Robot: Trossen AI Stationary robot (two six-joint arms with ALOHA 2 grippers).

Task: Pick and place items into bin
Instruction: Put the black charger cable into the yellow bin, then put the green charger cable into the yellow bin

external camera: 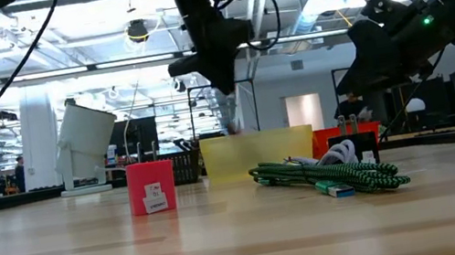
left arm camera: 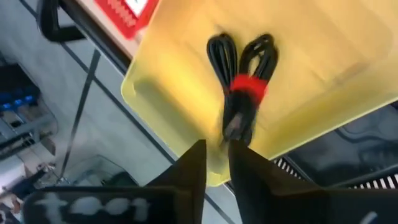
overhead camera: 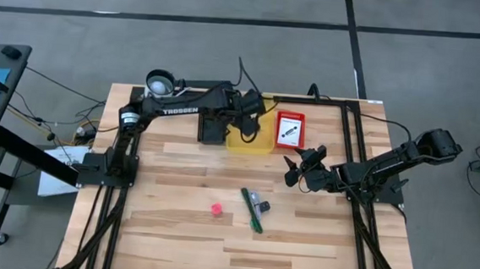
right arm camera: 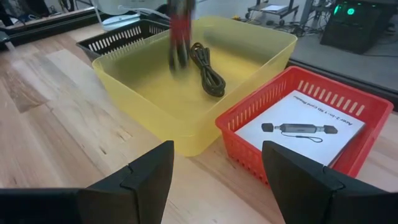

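Nearest the table's front edge: the tiny pink-red cube [overhead camera: 215,208], alone on the wood, and just beside it to the right the green coiled cable, touching the white-and-black piece [overhead camera: 262,206]; all three not yet binned. Farther in, on the right side: the right gripper [right arm camera: 214,180], hovering above bare wood with its jaws spread wide and empty, aimed at the yellow bin [right arm camera: 155,118]. Beyond that, over the bin's middle: the left gripper [left arm camera: 214,155], pointing down, jaws drawn to a narrow slit with bin floor showing through the gap. Just past its fingertips [left arm camera: 198,155]: the black coiled cable [left arm camera: 239,81], bound by a red band, hanging over the bin floor and apparently already let go, though hard to say whether its lower end touches one tip. Inside the bin, a second black cable [right arm camera: 208,71] lying flat. Far side: a red basket [right arm camera: 261,118] holding a printed card, touching the bin, and a black basket [right arm camera: 118,37] to the bin's left. For the step in hand: keep the wrist centred over the bin, well inside the walls; widen the jaws fully so no loop snags on a tip; lift straight up rather than sideways, to avoid dragging the cable over the rim. Then on to the pieces at the front.
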